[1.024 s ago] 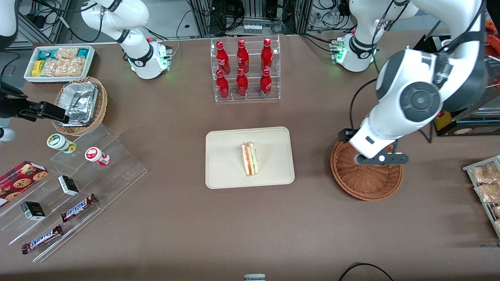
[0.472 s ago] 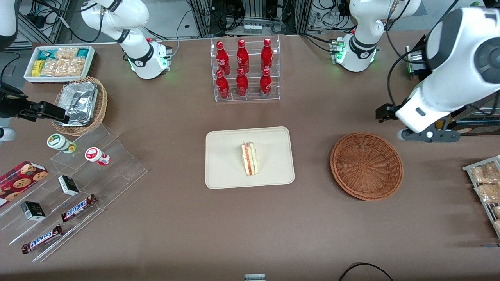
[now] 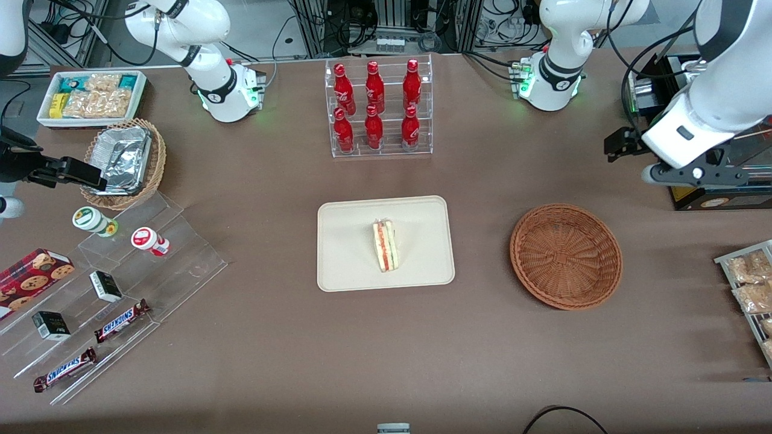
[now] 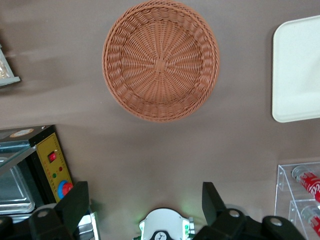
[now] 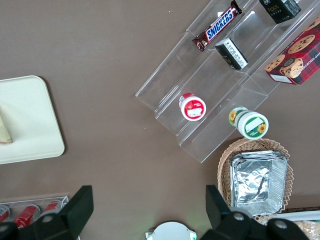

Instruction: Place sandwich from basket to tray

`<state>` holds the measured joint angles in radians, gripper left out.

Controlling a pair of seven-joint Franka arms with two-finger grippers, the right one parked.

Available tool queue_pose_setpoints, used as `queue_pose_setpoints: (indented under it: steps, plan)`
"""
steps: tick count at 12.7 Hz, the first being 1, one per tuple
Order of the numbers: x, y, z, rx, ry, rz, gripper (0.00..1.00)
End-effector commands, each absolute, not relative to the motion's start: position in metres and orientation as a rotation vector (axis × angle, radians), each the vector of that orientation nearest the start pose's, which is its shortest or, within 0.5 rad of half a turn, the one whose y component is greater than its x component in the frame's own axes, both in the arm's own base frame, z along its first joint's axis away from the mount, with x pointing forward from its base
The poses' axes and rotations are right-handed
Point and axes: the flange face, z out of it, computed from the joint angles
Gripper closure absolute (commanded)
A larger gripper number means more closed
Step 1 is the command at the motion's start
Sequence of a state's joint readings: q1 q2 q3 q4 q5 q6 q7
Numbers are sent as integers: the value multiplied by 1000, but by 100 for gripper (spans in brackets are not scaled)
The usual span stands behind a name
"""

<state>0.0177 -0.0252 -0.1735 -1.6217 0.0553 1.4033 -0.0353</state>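
**Sandwich on tray, arm raised at table's edge**

Front view: the sandwich [image 3: 385, 245] lies on the cream tray [image 3: 344, 271] at centre frame, filling edge up. The brown basket [image 3: 566, 256] sits at right of centre on the table [image 3: 271, 337]. In the upper right the left arm hangs raised, its gripper [image 3: 687, 175] above the table's edge, apart from the basket.

Left wrist view: the fingers [image 4: 75, 202] stand wide apart, holding nothing, high up and off to the side of the basket [image 4: 161, 60]; a corner of the tray [image 4: 295, 70] shows.

It looks like a robot lab set up as a pretend shop, with white robot arms [image 3: 205, 54], tangled cables [image 3: 392, 24], red soda bottles [image 3: 374, 105] and candy bars [image 3: 120, 320] on a brown table [image 3: 386, 349].
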Motion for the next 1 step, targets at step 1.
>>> queue_pose_setpoints:
  steps: [1]
  plan:
    - [514, -54, 610, -3066, 182, 292, 0]
